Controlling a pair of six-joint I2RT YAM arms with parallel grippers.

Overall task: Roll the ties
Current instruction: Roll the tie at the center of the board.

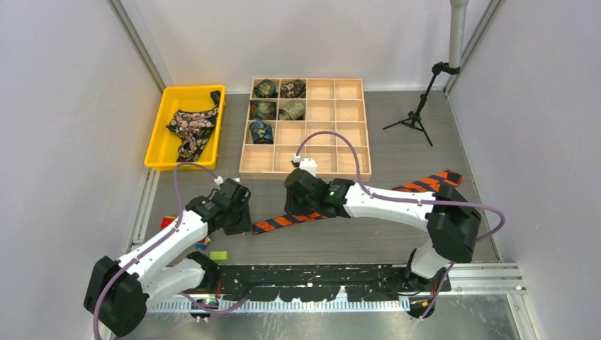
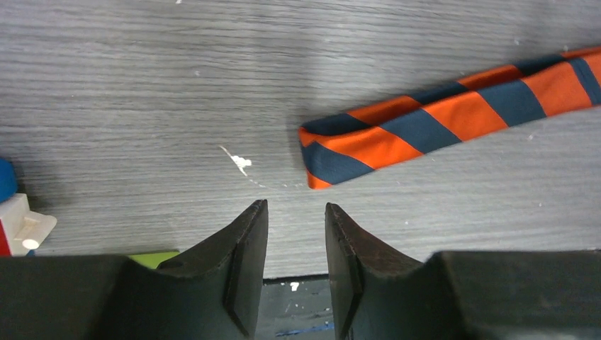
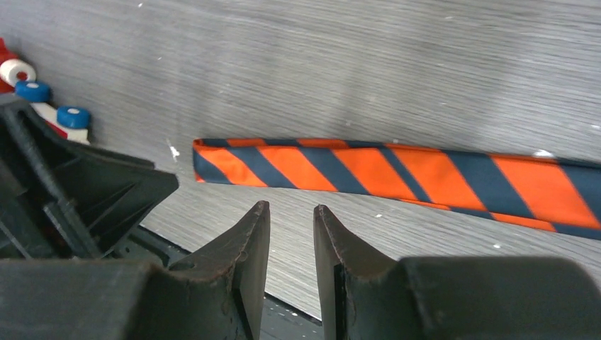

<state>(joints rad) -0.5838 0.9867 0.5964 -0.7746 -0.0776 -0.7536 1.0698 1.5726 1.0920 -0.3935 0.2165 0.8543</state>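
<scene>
From above, the orange-and-black striped tie [image 1: 284, 221] lies flat on the gray table [image 1: 404, 149]. It is stretched out long, from near the left gripper [image 1: 237, 219] across to the right side. The right gripper [image 1: 298, 207] hangs over the tie, close to its left end. The left gripper sits just beside that same end.

A yellow bin [image 1: 186, 89] stands at the far left. A black tie with pink flowers [image 1: 191, 127] lies bunched up inside it. Next to the bin is a wooden tray [image 1: 347, 129] with many small boxes. Five rolled ties [image 1: 266, 88] sit in the boxes at its far left corner, one in each box. A small green block [image 1: 219, 256] lies near the left arm. A black tripod [image 1: 414, 117] stands at the far right.

In the left wrist view, the left gripper's two black fingers [image 2: 248, 241] are apart, with nothing between them. The bare table shows in the gap. The end of the striped tie lies a little ahead and to the right, not touching the fingers. The end looks folded over once. A white toy block [image 2: 25, 223] sits at the left edge.

In the right wrist view, the right gripper's fingers [image 3: 248, 241] are apart too, and they hold nothing. The striped tie lies flat just ahead of them, running from left to right. Some toy blocks with blue and white tops [image 3: 42, 106] sit in the top left corner. A black part of the left arm [image 3: 78, 191] is at the left.
</scene>
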